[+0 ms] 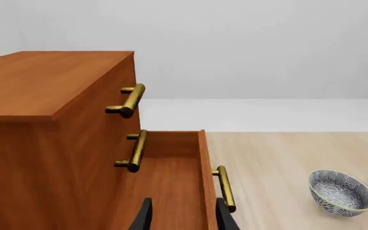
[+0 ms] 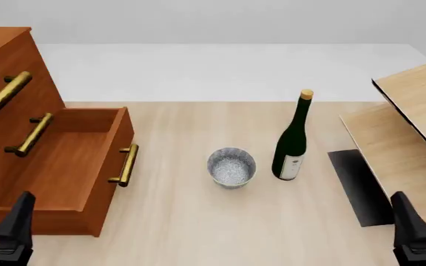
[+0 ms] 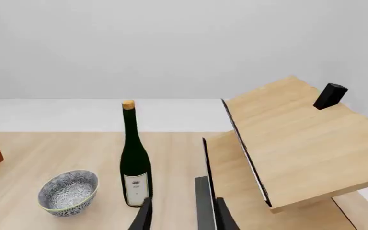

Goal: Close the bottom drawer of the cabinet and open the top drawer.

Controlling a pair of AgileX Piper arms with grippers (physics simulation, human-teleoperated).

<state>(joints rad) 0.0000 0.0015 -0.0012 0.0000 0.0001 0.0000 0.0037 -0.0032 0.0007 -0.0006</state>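
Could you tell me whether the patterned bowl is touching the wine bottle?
Apart. The front view shows bare tabletop between the bowl and the wine bottle.

cabinet: reddish-brown wood, smooth satin, visible grain; handles brushed brass metal. table pale matt wood. bowl glazed ceramic, blue-white speckle. bottle glossy dark green glass, paper label. panels light wood, matt
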